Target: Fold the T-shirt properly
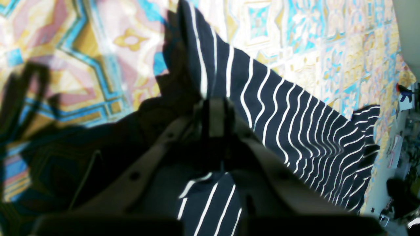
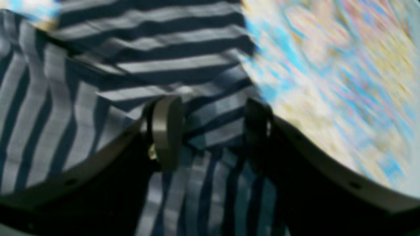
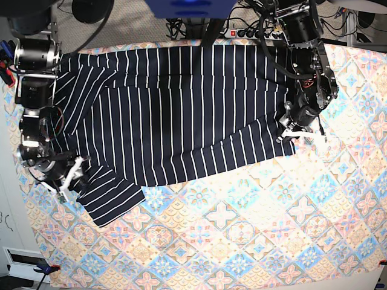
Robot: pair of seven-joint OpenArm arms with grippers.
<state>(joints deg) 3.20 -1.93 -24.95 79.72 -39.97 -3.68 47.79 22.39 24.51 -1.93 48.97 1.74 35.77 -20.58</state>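
Observation:
The dark navy T-shirt with thin white stripes (image 3: 181,103) lies spread across the far half of the table. Its near edge runs diagonally, and one sleeve (image 3: 112,196) sticks out at the lower left. My left gripper (image 3: 300,134) is at the shirt's right corner. In the left wrist view it (image 1: 215,105) is shut on a raised fold of the shirt (image 1: 295,131). My right gripper (image 3: 68,179) is at the shirt's left edge by the sleeve. In the blurred right wrist view its fingers (image 2: 165,131) stand apart, with striped fabric (image 2: 216,131) lying between them.
The pastel floral-tile tablecloth (image 3: 242,229) covers the table, and its near half is bare. Cables and a power strip (image 3: 242,30) lie behind the far edge. Black clamps (image 3: 6,57) sit at the left edge, where the floor (image 3: 9,241) begins.

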